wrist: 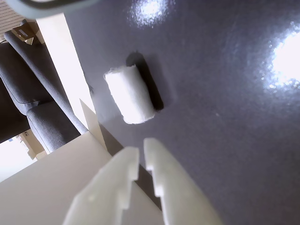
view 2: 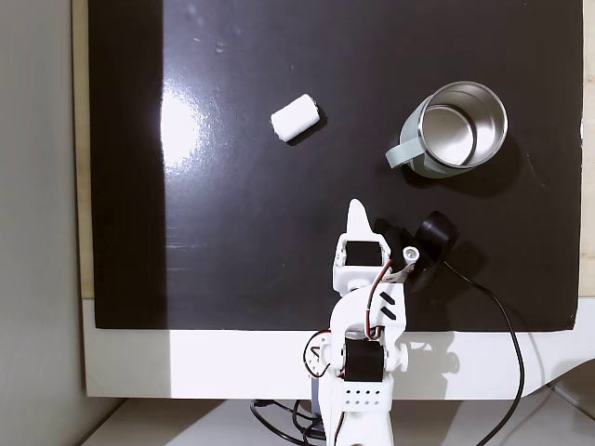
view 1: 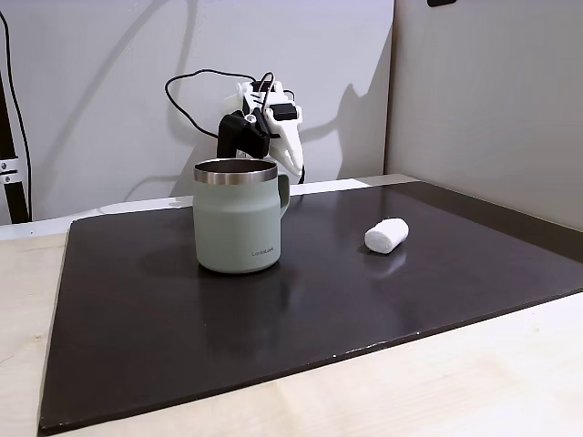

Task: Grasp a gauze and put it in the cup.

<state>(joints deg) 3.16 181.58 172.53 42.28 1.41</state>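
Gripper, wrist view: white fingers (wrist: 140,157) enter from the bottom edge, tips nearly together with a thin gap between them, nothing held.
Gauze, wrist view: white roll (wrist: 130,93) lies on its side on the dark mat (wrist: 225,117), ahead of the fingertips and apart from them, a shadow along its right side.
Gripper, a fixed view: gripper (view 1: 293,164) hangs behind the cup (view 1: 237,218), pointing down, above the mat's far edge; how far open it is I cannot tell from here.
Cup, same view: upright on the mat, steel rim up, handle turned toward the back right.
Gauze, same view: roll (view 1: 386,235) rests on the mat to the right of the cup, well apart from it.
Gripper, a fixed view from above: closed-looking white tip (view 2: 356,218) points up the picture, empty, over the mat (view 2: 232,232).
Gauze, same view: roll (view 2: 296,118) lies up and left of the tip, clear of it.
Cup, same view: cup (view 2: 456,130) stands at the upper right, empty steel inside showing, handle to its left.
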